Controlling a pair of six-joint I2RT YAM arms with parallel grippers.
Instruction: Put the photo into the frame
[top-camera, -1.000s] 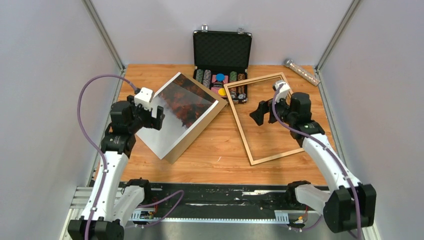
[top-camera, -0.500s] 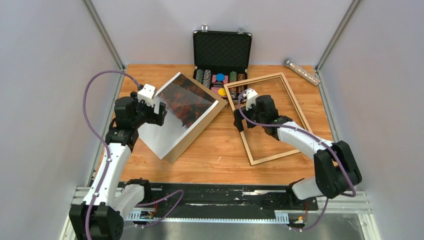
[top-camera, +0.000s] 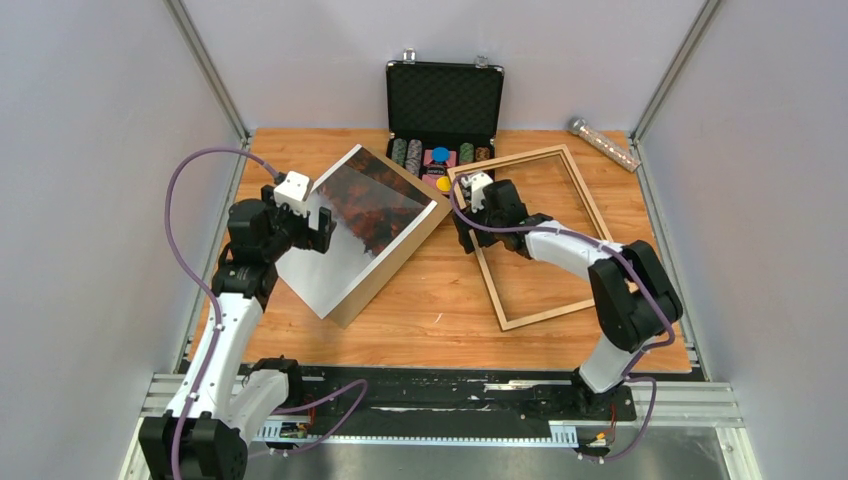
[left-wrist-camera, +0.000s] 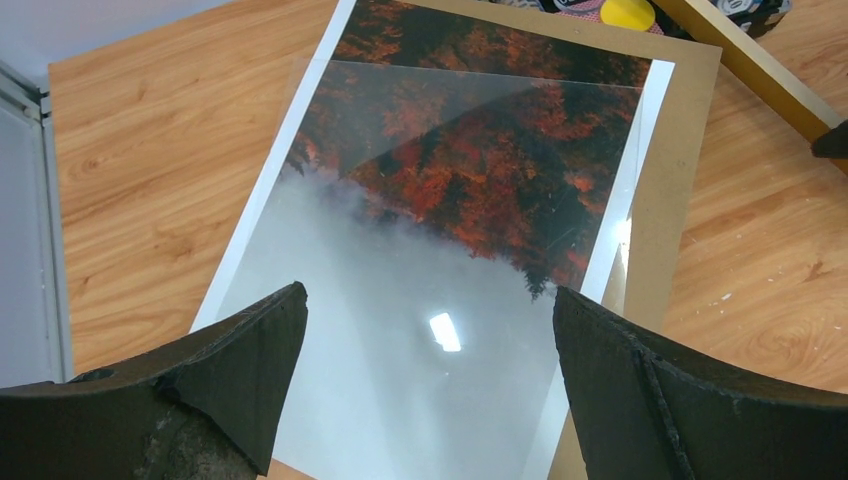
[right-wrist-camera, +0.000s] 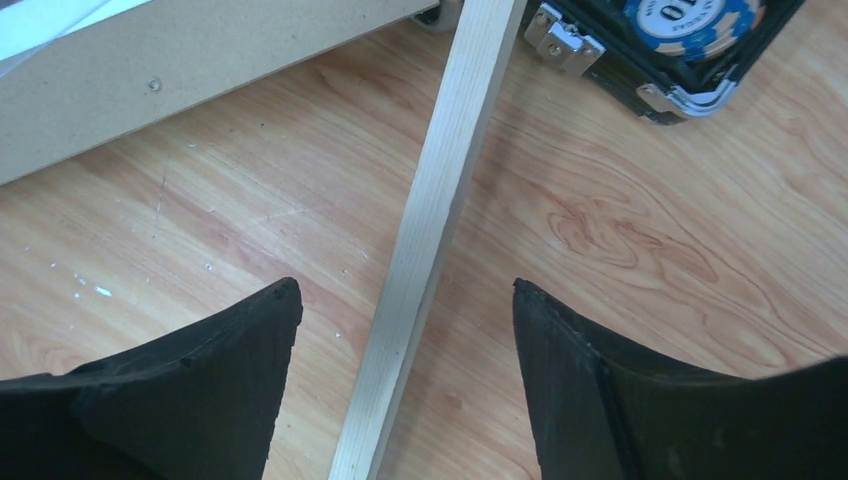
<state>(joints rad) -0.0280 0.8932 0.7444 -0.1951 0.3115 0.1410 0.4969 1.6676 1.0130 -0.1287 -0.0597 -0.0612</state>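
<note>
Where grey-white walls (top-camera: 100, 150) close off the left, far and right sides, the wooden surface (top-camera: 430, 290) fills the floor of the booth, and both arms reach in from its near edge.

On the left half lies the brown backing board (top-camera: 395, 262), with the photo (top-camera: 365, 215) flat on top of it, print up. The photo's long axis runs from far-right to near-left, with the red trees at the far end and the pale fog toward the near-left. A clear sheet (left-wrist-camera: 450, 200) lies skewed over the print.

On the right half, the frame (top-camera: 588, 192) lies flat. Its long rails run far to near, with the near end swung to the right. Its far-left corner sits just beside the open black case (top-camera: 445, 100) of chips at the far edge.

A wedge of bare wood separates the board's right edge from the frame's left rail, narrow at the far end and widening toward the near edge. A further bare strip runs along the near edge.

The left gripper (top-camera: 322, 232) hangs over the foggy part of the photo with its jaws spread wide, holding nothing. The right gripper (right-wrist-camera: 400, 300) straddles the frame's left rail near its far end, jaws apart with wood showing on both sides of the rail.

A slim clear cylinder (top-camera: 603, 143) rests at the far-right corner.
</note>
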